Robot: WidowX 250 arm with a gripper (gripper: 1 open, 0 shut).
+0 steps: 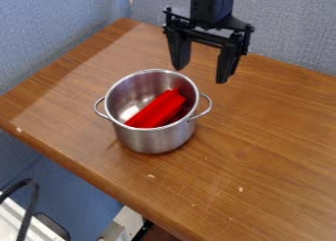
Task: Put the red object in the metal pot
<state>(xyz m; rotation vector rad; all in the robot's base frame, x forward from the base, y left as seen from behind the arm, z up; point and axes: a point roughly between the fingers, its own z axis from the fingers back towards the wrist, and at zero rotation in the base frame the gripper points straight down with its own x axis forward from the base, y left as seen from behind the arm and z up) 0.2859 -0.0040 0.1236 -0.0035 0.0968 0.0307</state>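
Note:
The red object (156,109) lies slanted inside the metal pot (153,133), a shiny steel pot with two small loop handles near the middle of the wooden table. My gripper (203,68) hangs above and behind the pot's right rim, its two dark fingers spread apart and pointing down. Nothing is between the fingers, and they stay clear of the pot.
The wooden table (262,137) ends in a front edge running diagonally at the lower left. A blue wall (53,19) stands behind and to the left. Dark cables (20,201) hang below the table's front edge.

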